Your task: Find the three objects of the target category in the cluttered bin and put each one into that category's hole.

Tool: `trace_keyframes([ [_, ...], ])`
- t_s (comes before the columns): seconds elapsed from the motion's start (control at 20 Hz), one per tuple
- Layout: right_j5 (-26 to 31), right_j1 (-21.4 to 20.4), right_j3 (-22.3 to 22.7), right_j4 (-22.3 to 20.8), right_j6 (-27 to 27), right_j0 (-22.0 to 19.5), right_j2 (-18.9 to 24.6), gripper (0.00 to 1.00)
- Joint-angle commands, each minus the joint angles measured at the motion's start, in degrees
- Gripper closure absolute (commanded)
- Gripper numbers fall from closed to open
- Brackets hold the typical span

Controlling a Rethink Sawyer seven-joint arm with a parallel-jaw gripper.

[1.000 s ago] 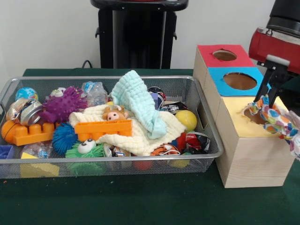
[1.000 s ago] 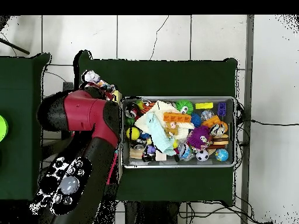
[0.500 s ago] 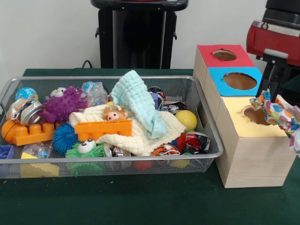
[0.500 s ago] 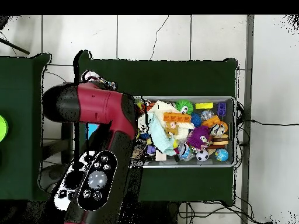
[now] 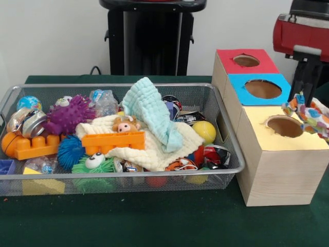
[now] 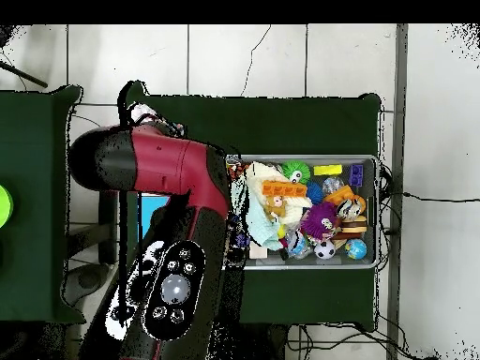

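Note:
My gripper (image 5: pixel 303 95) hangs at the far right, above the right edge of the yellow-topped box (image 5: pixel 277 149). It is shut on a crumpled white wrapper (image 5: pixel 311 113) with red, blue, orange and yellow blotches, which hangs beside the round hole (image 5: pixel 284 126), just right of it and a little above. In the overhead view a bit of the wrapper (image 6: pixel 142 115) shows past the red arm (image 6: pixel 178 206), which hides the gripper. The wire mesh bin (image 5: pixel 222 110) is full of toys; a red, white and black crinkly wrapper (image 5: pixel 213 154) lies in its near right corner.
Blue-topped (image 5: pixel 262 88) and red-topped (image 5: pixel 247 60) boxes with holes stand behind the yellow one. In the bin lie pale cloths (image 5: pixel 151 116), an orange brick (image 5: pixel 113 141), a purple spiky ball (image 5: pixel 67 117) and a yellow ball (image 5: pixel 204 131). The pedestal (image 5: pixel 151 38) stands behind.
The gripper has risen and shifted right with the wrapper, which was half in the yellow box's hole and now hangs beside and above it. The bin's contents have not moved.

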Motion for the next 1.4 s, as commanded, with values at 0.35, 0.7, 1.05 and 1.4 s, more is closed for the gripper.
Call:
trace_keyframes([
  [0.35,-0.3,0.32,10.92,-4.4,3.29,0.73,6.54,1.0],
  [0.7,-4.33,-0.74,14.99,-5.83,3.49,1.67,7.15,1.0],
  [1.05,-3.12,-0.69,13.92,-6.91,2.12,0.52,7.34,1.0],
  [1.4,-4.69,0.07,13.91,-7.77,2.89,0.18,7.66,1.0],
])
